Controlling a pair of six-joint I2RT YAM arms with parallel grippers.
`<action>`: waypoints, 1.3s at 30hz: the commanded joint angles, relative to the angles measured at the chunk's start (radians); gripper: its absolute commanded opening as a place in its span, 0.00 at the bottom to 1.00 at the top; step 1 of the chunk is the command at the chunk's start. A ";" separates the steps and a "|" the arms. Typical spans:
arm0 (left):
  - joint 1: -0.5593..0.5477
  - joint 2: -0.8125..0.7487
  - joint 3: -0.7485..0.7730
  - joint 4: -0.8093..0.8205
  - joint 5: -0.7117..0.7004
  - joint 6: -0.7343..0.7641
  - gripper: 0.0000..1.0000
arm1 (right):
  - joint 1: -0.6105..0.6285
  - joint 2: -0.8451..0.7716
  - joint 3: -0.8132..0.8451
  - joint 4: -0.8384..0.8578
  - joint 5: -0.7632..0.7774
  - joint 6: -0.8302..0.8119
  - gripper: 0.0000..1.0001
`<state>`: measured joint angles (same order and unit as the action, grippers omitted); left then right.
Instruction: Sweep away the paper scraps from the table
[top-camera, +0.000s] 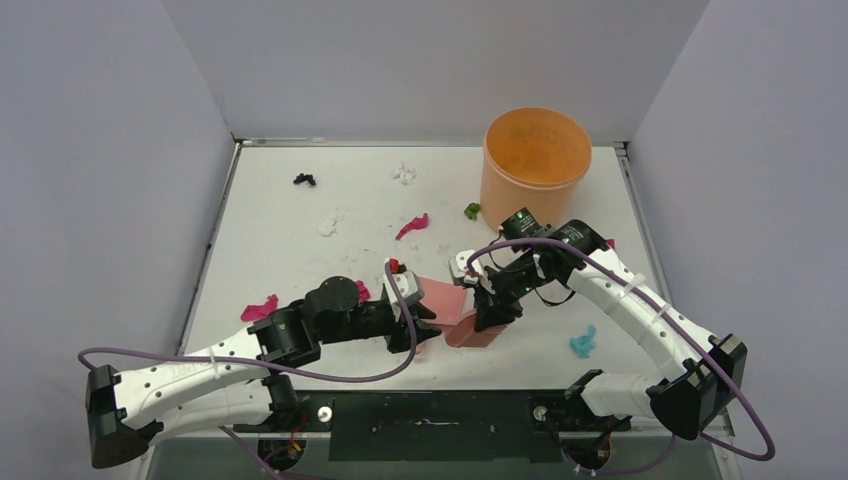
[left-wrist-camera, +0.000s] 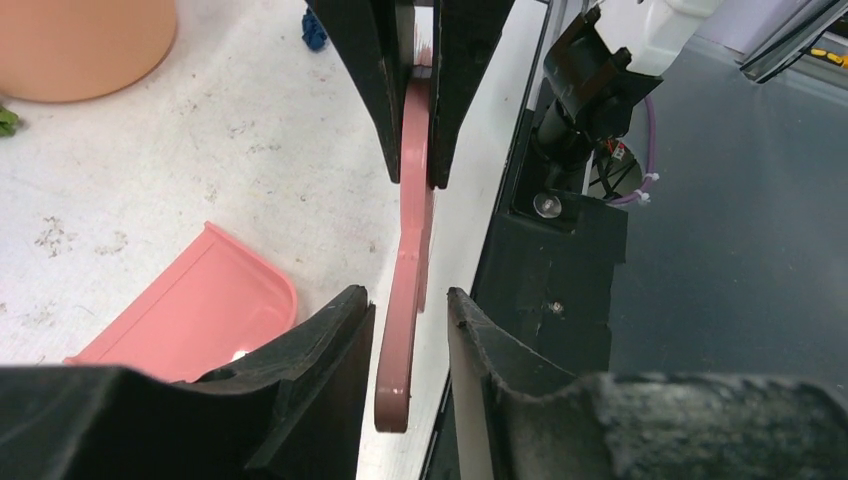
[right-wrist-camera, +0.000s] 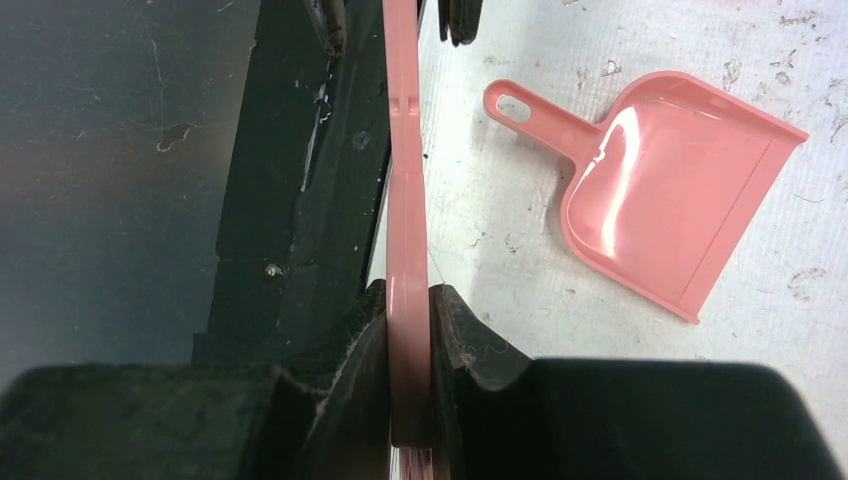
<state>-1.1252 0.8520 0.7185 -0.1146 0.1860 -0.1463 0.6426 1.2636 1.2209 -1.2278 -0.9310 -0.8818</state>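
Note:
My right gripper (top-camera: 490, 310) is shut on the handle of the pink hand brush (right-wrist-camera: 407, 200), well above the table (top-camera: 290, 265) near its front edge. My left gripper (top-camera: 413, 325) is open, its fingers on either side of the handle's free end (left-wrist-camera: 393, 400) without touching it. The pink dustpan (top-camera: 441, 297) lies flat on the table between and behind the grippers, and also shows in the right wrist view (right-wrist-camera: 660, 190). Paper scraps lie scattered: black (top-camera: 304, 180), white (top-camera: 404, 174), white (top-camera: 329, 224), magenta (top-camera: 411, 226), green (top-camera: 472, 210), magenta (top-camera: 260, 307), light blue (top-camera: 583, 342).
An orange bucket (top-camera: 535, 160) stands at the back right of the table. Grey walls close in three sides. The black metal front edge (top-camera: 430, 410) with the arm bases lies right below the grippers. A dark blue scrap (left-wrist-camera: 315, 30) lies beyond the right gripper.

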 joint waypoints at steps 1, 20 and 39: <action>-0.006 0.021 0.016 0.086 0.032 -0.008 0.28 | 0.002 -0.004 0.001 0.031 -0.017 0.006 0.05; -0.006 0.054 0.016 0.101 0.031 -0.027 0.15 | 0.002 -0.018 -0.015 0.050 -0.003 0.030 0.05; -0.008 -0.186 0.162 -0.461 -0.345 -0.270 0.00 | -0.018 -0.049 -0.156 0.422 0.320 0.426 0.75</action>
<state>-1.1271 0.7612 0.7490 -0.2977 0.0517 -0.2668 0.6300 1.2304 1.1076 -0.9695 -0.7223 -0.5869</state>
